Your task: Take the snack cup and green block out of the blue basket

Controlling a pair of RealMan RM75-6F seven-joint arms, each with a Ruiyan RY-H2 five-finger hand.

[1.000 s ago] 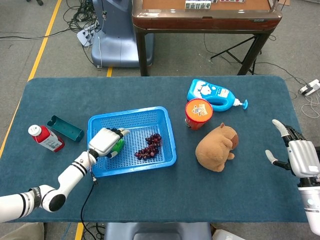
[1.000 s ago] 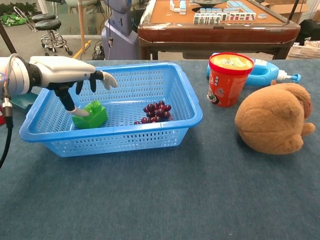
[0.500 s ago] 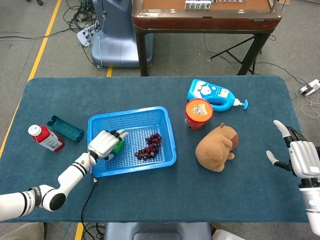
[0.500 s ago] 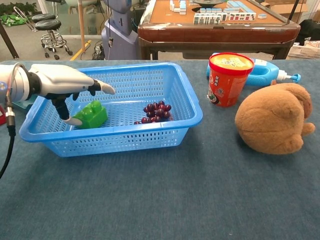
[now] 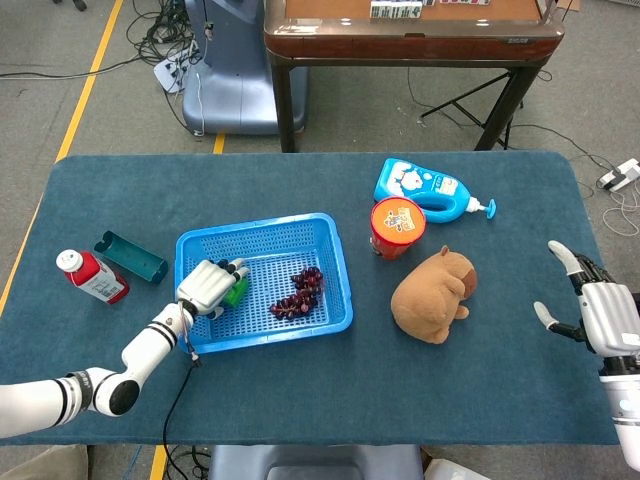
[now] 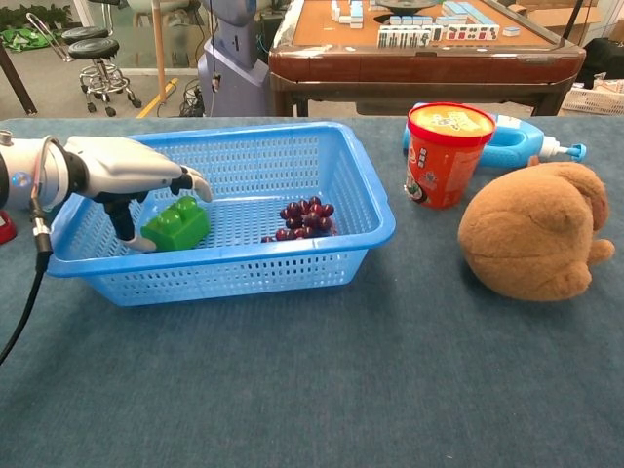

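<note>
The left hand [image 6: 122,175] grasps the green block [image 6: 175,223] inside the blue basket [image 6: 375,210]. The right hand [image 5: 597,310] is released, fingers apart. The snack cup [image 6: 445,154] stands outside the basket, between both hands.

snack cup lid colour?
Yellow-orange lid, red rim, on the snack cup; the chest view shows it best.

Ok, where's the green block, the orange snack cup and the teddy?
green block [image 6: 176,222], chest view, its studded top.
snack cup [image 6: 447,161], chest view, its orange side.
teddy [image 5: 432,294], head view, its brown back.
</note>
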